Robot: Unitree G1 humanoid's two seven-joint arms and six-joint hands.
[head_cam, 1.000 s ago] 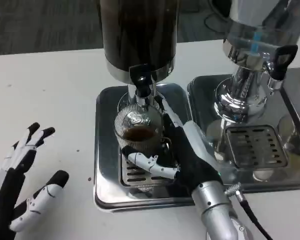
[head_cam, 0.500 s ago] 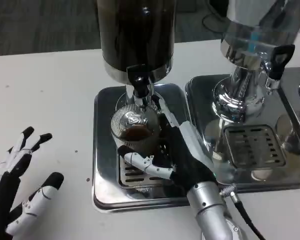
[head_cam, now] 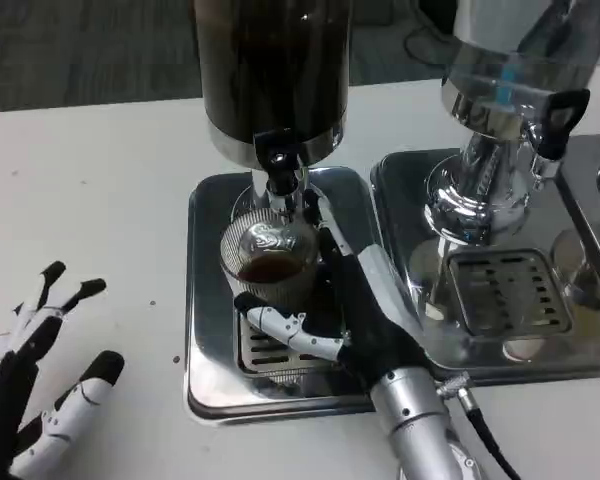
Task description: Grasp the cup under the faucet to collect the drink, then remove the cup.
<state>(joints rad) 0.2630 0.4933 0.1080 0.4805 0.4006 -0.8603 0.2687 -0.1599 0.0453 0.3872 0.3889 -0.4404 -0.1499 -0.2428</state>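
Observation:
A clear ribbed glass cup (head_cam: pixel 270 262) with a little dark drink in it stands on the drip tray (head_cam: pixel 205 300), right under the black-handled faucet (head_cam: pixel 279 165) of the dark drink dispenser (head_cam: pixel 272 70). My right hand (head_cam: pixel 365 310) wraps around the cup from the right, its thumb across the front and its fingers behind it. My left hand (head_cam: pixel 35 390) hovers over the white table at the lower left, fingers spread, holding nothing.
A second dispenser (head_cam: pixel 500 110) with a chrome base and its own drip tray (head_cam: pixel 500 290) stands close on the right. A black cable (head_cam: pixel 485 440) trails from my right wrist. Bare white table (head_cam: pixel 100 200) lies to the left.
The picture has shifted a little, so the camera moved. My left hand has stayed at the lower left. The right hand still holds the cup under the faucet.

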